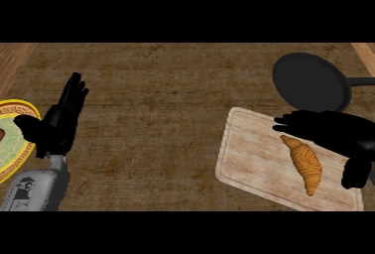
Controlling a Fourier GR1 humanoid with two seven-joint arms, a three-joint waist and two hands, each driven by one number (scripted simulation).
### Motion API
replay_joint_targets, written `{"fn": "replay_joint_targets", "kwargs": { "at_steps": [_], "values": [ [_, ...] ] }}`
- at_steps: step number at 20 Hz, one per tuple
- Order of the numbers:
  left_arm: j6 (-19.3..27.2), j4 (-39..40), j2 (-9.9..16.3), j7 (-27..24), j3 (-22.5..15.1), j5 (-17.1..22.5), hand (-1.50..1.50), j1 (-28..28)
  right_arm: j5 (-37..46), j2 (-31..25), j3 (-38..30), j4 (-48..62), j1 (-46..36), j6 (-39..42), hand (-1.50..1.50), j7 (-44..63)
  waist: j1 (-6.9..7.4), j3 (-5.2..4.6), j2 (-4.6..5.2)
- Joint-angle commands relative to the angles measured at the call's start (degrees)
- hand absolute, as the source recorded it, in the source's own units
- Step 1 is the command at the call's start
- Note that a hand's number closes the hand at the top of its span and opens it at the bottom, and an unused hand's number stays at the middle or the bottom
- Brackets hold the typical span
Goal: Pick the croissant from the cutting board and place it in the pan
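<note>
I'm on the approach: my right hand (333, 130) hovers unclenched beside the croissant (305, 162), which I must grasp next.

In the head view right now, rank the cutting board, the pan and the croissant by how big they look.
1. Cutting board, largest.
2. Pan, smaller than the board; the right hand hides its near rim.
3. Croissant, clearly smallest.

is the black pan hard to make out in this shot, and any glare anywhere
Head view: the pan reads as a flat black disc with a visible darker rim, and the right hand is equally dark, so the two nearly merge where they meet; the croissant and cutting board are evenly lit; no glare.
</note>
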Motion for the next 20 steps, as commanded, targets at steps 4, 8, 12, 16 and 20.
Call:
{"fn": "replay_joint_targets", "kwargs": {
  "at_steps": [4, 8, 12, 16, 20],
  "values": [
    [0.0, 1.1, -1.4, -1.5, 0.1, -1.4, 0.0, 0.2, 9.5, -0.6, 1.8, 2.6, 2.1, -3.0, -1.5, -4.2, -0.11, 0.0, -0.01],
    [-1.1, -1.6, -0.4, 2.9, 1.2, -0.4, 0.0, -0.7, 13.0, 4.0, 3.3, 6.3, 1.4, -2.5, -1.5, -3.2, 0.12, 0.01, 0.0],
    [-1.7, -2.0, -0.8, 0.7, 1.1, -1.6, 0.0, 1.3, 13.9, 1.2, -0.7, 0.5, 5.5, -1.3, -1.5, -5.6, -0.23, 0.0, -0.08],
    [-1.0, -1.7, -1.8, 2.6, 0.7, -2.4, 0.0, -0.5, 19.7, 6.2, 3.3, 7.4, 3.0, -4.9, -1.5, -4.7, 0.0, 0.01, 0.0],
    [-2.7, 1.9, -1.2, -1.6, 2.9, -1.6, 0.0, -0.7, 20.2, 3.8, -0.4, 9.3, 2.1, -4.1, -1.5, -8.4, -0.16, -0.01, 0.02]
  ]
}}
